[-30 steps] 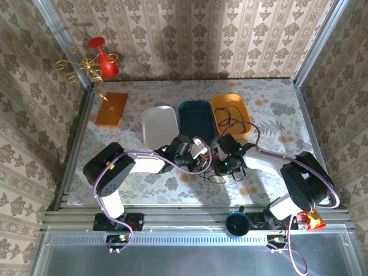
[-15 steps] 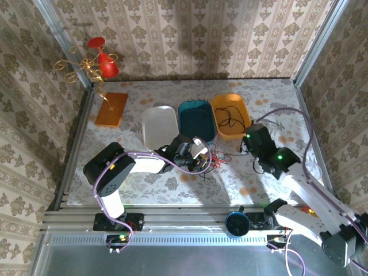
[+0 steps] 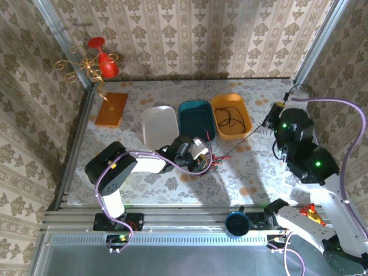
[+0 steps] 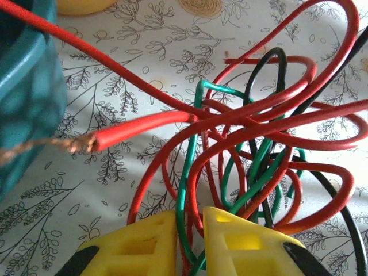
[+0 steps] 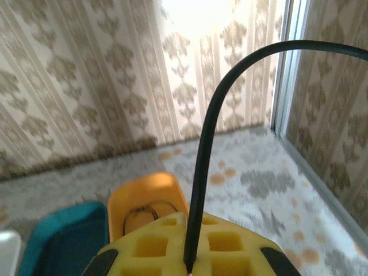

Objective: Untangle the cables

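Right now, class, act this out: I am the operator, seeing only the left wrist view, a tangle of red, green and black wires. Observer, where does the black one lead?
Observer: The thin black wire runs straight from the tangle of wires to the right gripper, far off to the right.
Operator: Is it gripped?
Observer: Yes, the right wrist view shows it pinched between yellow fingers.
Operator: Any wire sorted already?
Observer: A coiled black wire lies in the orange oval plastic tray.

The cables (image 4: 144, 127) were sheathed in smooth, glossy plastic, copper strands bared at one end; the tabletop (image 4: 172, 34) was finished matt.
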Controlling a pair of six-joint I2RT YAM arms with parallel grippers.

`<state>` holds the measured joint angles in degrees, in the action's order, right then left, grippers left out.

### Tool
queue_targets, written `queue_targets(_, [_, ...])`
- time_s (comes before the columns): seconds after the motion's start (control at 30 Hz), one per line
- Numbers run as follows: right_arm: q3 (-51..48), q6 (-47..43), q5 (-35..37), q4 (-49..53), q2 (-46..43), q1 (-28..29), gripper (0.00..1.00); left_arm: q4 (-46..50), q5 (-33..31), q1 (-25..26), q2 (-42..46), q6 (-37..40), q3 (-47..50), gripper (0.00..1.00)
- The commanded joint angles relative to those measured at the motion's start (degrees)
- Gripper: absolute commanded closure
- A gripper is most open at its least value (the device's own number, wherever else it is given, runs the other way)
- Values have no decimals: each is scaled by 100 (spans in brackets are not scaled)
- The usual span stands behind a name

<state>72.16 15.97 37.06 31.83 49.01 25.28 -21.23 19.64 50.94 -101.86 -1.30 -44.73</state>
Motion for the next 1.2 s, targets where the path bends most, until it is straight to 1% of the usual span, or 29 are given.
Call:
queue_targets(0.0, [632, -735, -106, -749, 78, -48, 100, 740, -145, 30, -244, 75, 48, 81])
queue_targets(0.1, [1104, -998, -465, -1021, 239, -49, 100, 758, -145, 30, -256, 74, 35, 81])
queue_targets(0.37, [2260, -1693, -1041, -1643, 751, -83, 100, 755, -249, 37, -224, 50, 96, 81])
queue_targets(0.5, [3001, -1759, -1508, -1672, 1204, -131, 100, 759, -276, 31, -229, 34, 92, 81])
queue_targets(0.6, [3650, -1703, -1684, -1225, 1744, -217, 100, 766, -282, 32, -237, 38, 78, 81])
queue_targets(0.7, [4260, -1548, -1686, -544, 2450, -352, 100, 767, -294, 40, -229, 36, 87, 80])
queue_targets(0.77, [4419, -1510, -1536, -254, 2839, -438, 100, 763, -303, 50, -220, 39, 96, 80])
queue_targets(0.93, [4359, -1203, -1492, -538, 3621, -738, 100, 754, -320, 61, -211, 41, 112, 80])
queue_targets(1.0, [4596, -1192, -1448, -625, 4008, -769, 100, 762, -320, 62, -228, 40, 96, 80])
queue_targets(1.17, [5453, -1244, -1437, -406, 4945, -913, 100, 804, -351, 51, -233, 55, 98, 80])
